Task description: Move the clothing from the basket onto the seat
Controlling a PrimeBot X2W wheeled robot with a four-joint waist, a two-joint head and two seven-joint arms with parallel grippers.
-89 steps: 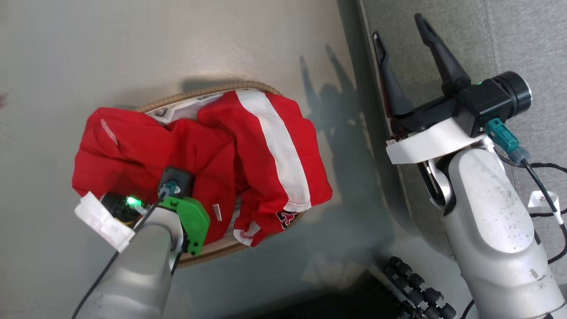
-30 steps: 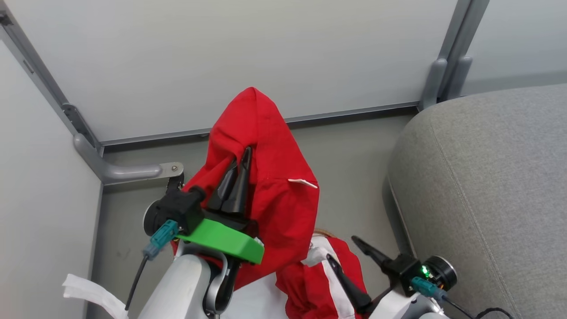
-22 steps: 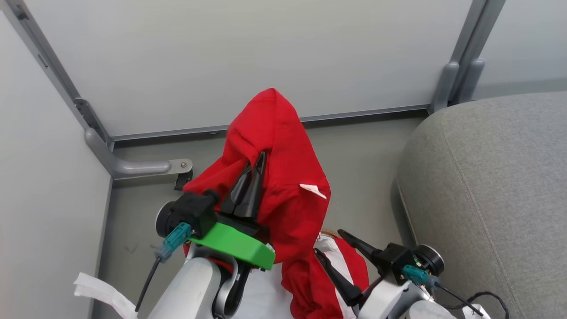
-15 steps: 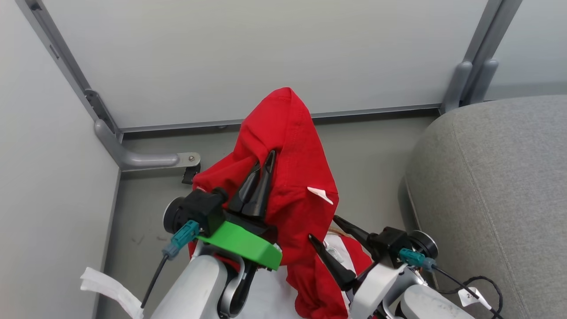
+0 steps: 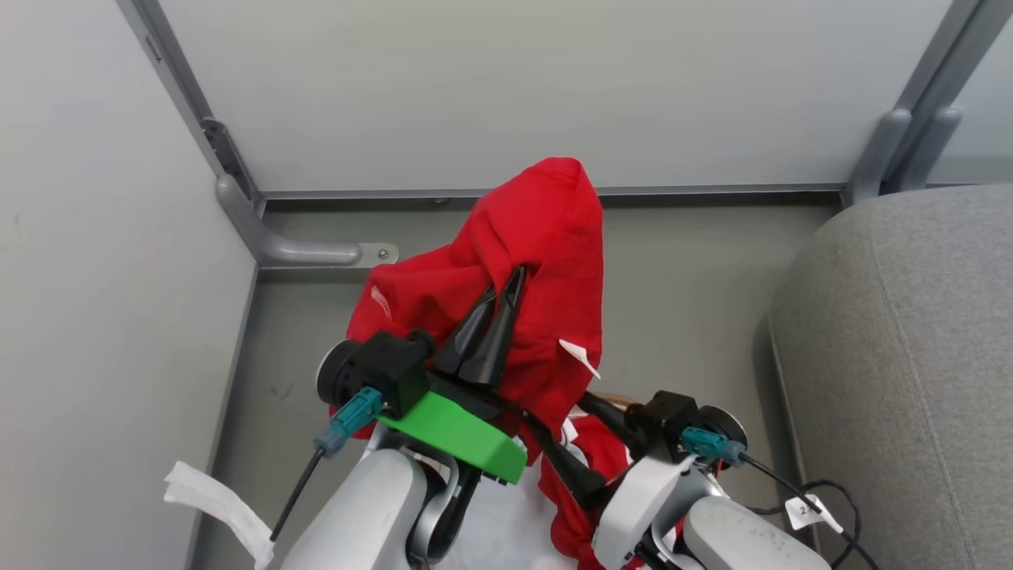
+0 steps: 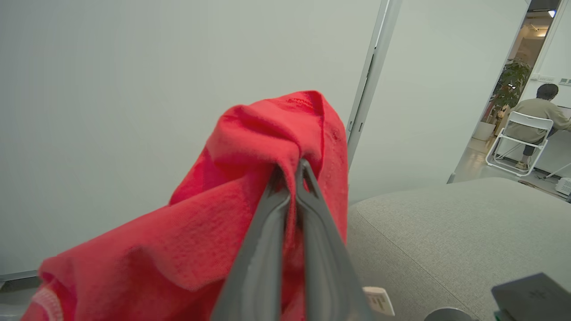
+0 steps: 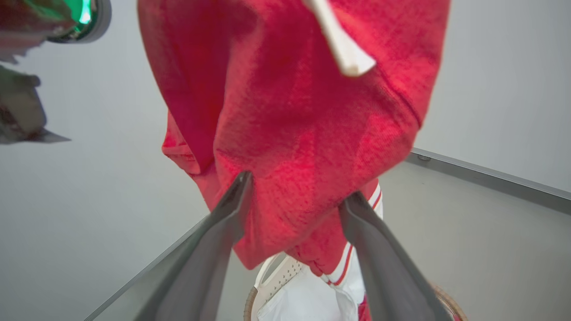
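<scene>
The left fingers [image 6: 312, 232] are pressed together on a fold of a red garment [image 6: 267, 133]. The grip sits near the top of the cloth, so the rest hangs down freely around the fingers; I think this is to bring the whole piece clear of the basket [image 7: 248, 307] before it goes sideways. In the head view the left fingers [image 5: 495, 332] point up and the garment [image 5: 546, 237] rises a little above them, with a small white tag [image 5: 580, 358] on its right edge.

The right fingers [image 7: 209, 249] are wide apart and hold nothing. The hanging lower part of the garment [image 7: 290, 111] is between them; probably they are ready to take it, so that it does not drag. If the tips already touch the cloth, I cannot tell. Under it a second garment [image 7: 352, 267], red with a white stripe, lies in the basket.

The seat [image 5: 910, 356] is to the right, apart from the garment and with nothing on it.

Three seconds ago the red garment lay over the basket, with the left fingers down on it and the right ones open near the seat edge. In the last second the camera has turned, and the right fingers [image 5: 566, 463] have come from beside the cloth to its lower part.
</scene>
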